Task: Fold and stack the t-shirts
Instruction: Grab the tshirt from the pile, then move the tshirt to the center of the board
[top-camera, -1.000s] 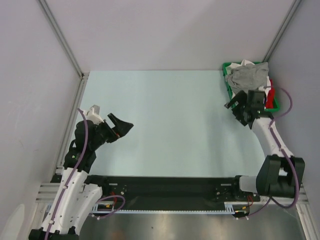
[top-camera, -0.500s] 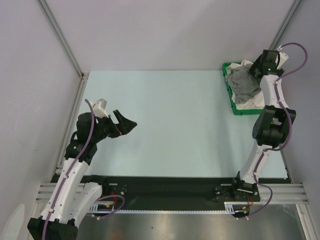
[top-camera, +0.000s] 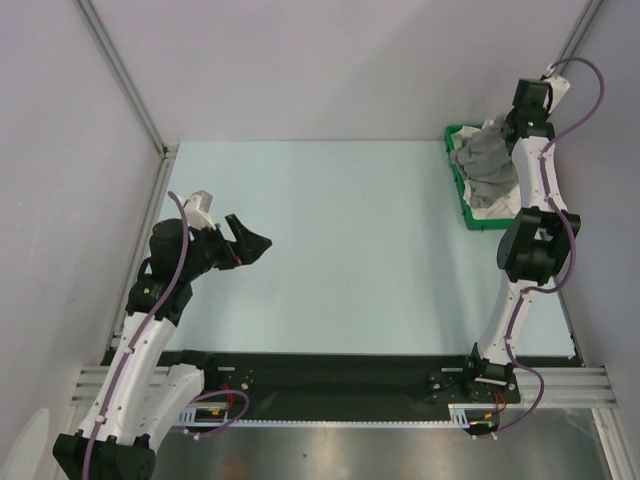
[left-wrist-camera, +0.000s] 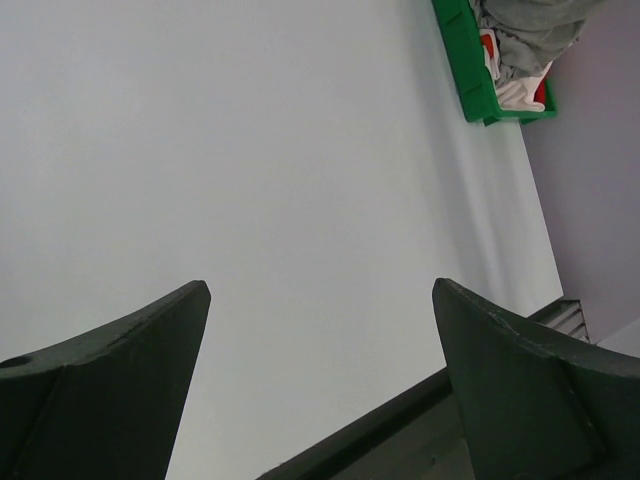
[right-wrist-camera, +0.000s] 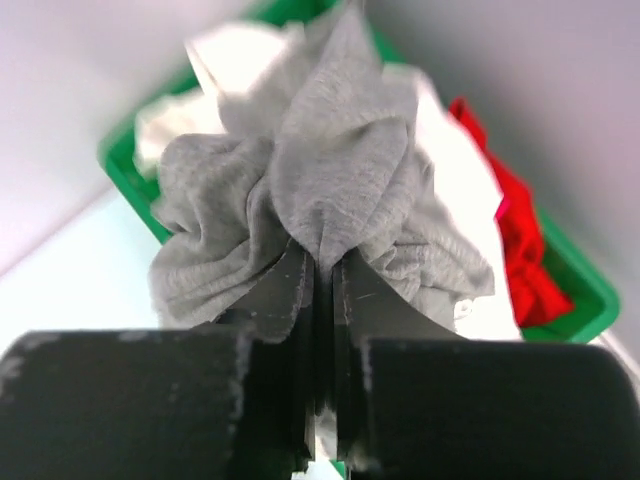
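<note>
Hovering at left: my left pincer (top-camera: 252, 240), its fingers spread wide apart with nothing between them, above the bare left part of the table (top-camera: 350, 230).
Left wrist feed: both dark fingertips (left-wrist-camera: 150, 340) sit low in the frame, and the table runs away from them to the green tray (left-wrist-camera: 465, 70) in the far corner.
Surface: pale blue-white, matte and plain. A black rail (top-camera: 340, 365) runs along the near edge where the arms are bolted.
Room: pale lilac-grey walls (top-camera: 330, 60) close in three sides, with slanting metal posts (top-camera: 120, 70) at the back corners.
Tray position: far right corner of the table, close to the right wall, heaped above its rim.
Top of the heap: the grey t-shirt (top-camera: 488, 165), heather grey and soft, bunched in deep folds and gathered to a peak.
Under and behind it: white t-shirts (right-wrist-camera: 240, 55), crumpled, showing at the back and right of the heap.
Right side of the tray: the red t-shirt (right-wrist-camera: 520, 250), a bright crumpled strip beside the white cloth.
Far right: my right pincer (top-camera: 508, 128), reaching over the tray from high up, fingers drawn together and clamped on a fold of the grey t-shirt. On the right wrist feed the cloth fans out from the pinch.
</note>
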